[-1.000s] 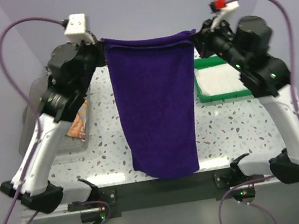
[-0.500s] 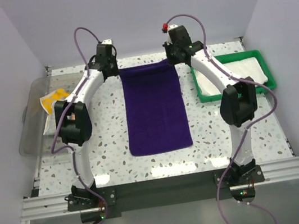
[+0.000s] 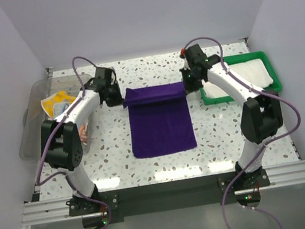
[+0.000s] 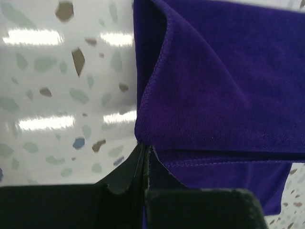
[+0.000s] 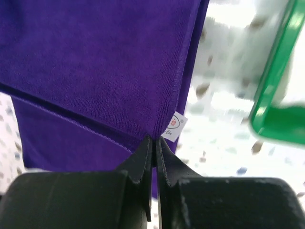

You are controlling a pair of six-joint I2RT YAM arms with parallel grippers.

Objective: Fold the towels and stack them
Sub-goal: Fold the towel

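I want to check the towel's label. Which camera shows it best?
The right wrist view: the label sits at the purple towel corner, by the right gripper. The top and left wrist views show the towel but no label.

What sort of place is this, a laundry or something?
Probably a robotics lab test booth, not a home: a speckled table boxed in by plain walls, a left arm and right arm bolted to a metal rail, both pinching a purple towel beside a green tray.
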